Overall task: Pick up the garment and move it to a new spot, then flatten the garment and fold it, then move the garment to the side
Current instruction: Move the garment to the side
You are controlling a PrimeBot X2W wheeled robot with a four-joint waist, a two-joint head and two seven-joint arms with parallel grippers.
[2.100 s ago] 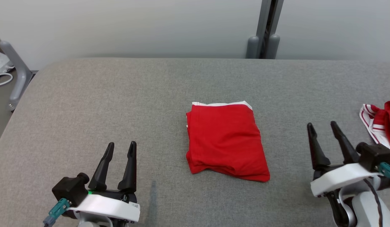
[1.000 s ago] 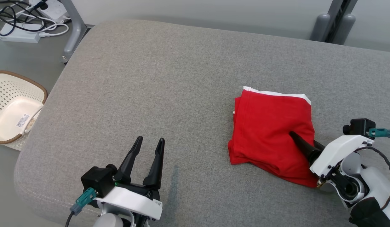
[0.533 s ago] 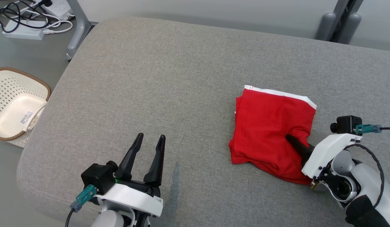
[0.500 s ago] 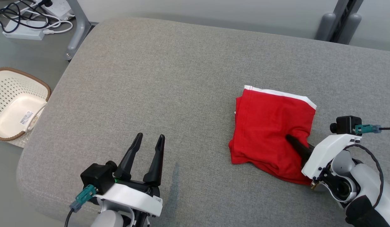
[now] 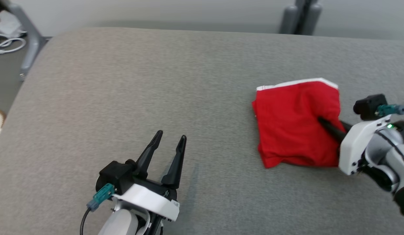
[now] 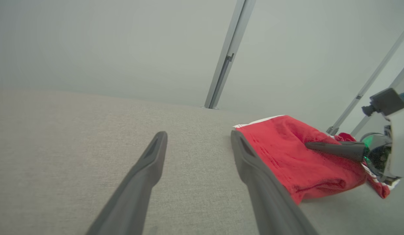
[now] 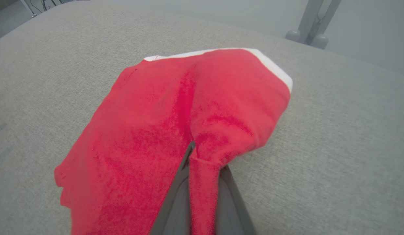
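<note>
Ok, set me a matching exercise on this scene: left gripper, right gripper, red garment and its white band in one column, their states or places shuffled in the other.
Column one:
1. left gripper
2. right gripper
3. red garment
4. white band

Column two:
A. runs along the garment's far edge
B. shut on the garment
C. open, apart from the garment
D. folded, pinched at its right edge

Pairs: 1-C, 2-B, 3-D, 4-A.

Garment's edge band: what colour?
White band on the red garment; right wrist view shows it best.
</note>
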